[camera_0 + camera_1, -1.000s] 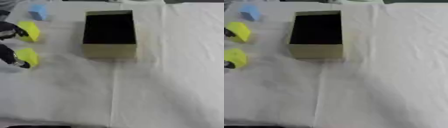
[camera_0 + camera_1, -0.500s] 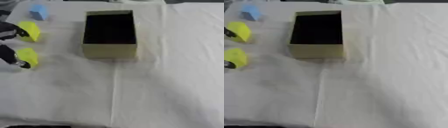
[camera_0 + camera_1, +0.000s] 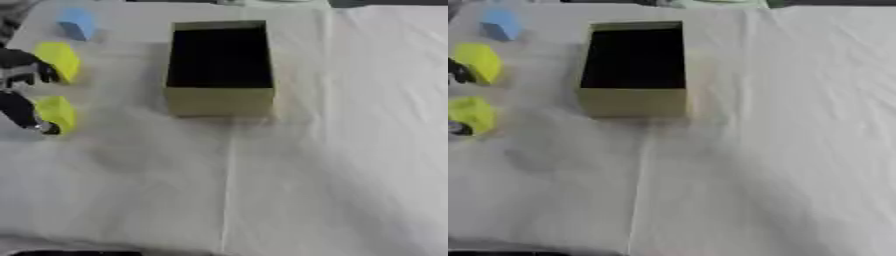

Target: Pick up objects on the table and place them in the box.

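Left eye view: the left hand (image 3: 19, 85) sits at the table's (image 3: 350, 150) left edge, its dark fingers spread against two yellow blocks, the far one (image 3: 59, 60) and the near one (image 3: 58, 112); whether they close on either cannot be told. The box (image 3: 219, 102) lies to the hand's right.

Right eye view: a blue block (image 3: 500, 24) lies near the far left corner. The right hand is not seen.

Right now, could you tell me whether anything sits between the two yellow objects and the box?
Nothing visible does. Only bare white cloth lies between the yellow objects and the open box. The left robot hand is already beside them, on their far side from the box.
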### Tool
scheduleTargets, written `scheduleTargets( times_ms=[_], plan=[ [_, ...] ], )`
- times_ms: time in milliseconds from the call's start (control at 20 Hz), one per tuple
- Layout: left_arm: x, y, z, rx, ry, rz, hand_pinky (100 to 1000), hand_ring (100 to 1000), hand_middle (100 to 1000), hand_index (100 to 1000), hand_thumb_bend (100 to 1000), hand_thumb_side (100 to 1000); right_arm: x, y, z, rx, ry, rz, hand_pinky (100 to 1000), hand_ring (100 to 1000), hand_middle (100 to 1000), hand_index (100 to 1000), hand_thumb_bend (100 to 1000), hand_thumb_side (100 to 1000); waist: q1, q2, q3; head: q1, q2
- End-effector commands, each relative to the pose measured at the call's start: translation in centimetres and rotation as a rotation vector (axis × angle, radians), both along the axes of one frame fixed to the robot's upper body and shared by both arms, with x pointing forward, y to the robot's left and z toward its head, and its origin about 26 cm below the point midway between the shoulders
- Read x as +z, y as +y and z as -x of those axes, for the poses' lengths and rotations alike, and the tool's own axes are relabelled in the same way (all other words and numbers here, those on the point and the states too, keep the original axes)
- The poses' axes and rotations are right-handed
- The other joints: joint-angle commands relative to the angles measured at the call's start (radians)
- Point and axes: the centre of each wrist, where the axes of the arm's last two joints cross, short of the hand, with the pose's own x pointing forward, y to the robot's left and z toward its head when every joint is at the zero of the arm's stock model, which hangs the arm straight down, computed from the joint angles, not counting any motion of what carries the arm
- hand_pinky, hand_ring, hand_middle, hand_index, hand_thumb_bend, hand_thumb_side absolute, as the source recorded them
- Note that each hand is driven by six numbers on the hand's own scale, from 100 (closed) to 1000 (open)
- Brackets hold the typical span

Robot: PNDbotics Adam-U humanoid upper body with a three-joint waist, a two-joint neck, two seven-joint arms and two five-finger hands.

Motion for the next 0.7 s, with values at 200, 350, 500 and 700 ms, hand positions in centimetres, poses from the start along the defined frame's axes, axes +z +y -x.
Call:
scheduleTargets(
  times_ms=[200,350,500,700],
  plan=[
    [0.6,0.7,-0.5,0.031,-0.043,-0.018,582,778,776,877,610,304,0.8,0.0,0.4,0.002,-0.031,0.005,813,767,515,873,100,890,-0.001,-0.015,0.001,0.005,0.005],
    [0.2,0.8,-0.7,0.037,-0.040,-0.017,573,771,768,870,618,304,0.9,0.0,0.4,0.002,-0.031,0.005,813,766,515,873,100,890,-0.002,-0.015,0.000,0.006,0.005],
    [-0.1,0.9,-0.8,0.042,-0.028,-0.033,554,757,749,853,633,287,0.9,0.0,0.4,0.003,-0.032,0.004,813,766,514,874,100,891,-0.002,-0.014,-0.001,0.007,0.005],
    [-0.4,1.0,-1.0,0.055,-0.025,-0.072,524,736,723,829,646,242,0.8,0.1,0.4,0.004,-0.031,0.004,813,766,514,874,100,891,-0.003,-0.014,-0.002,0.009,0.005]
  ],
)
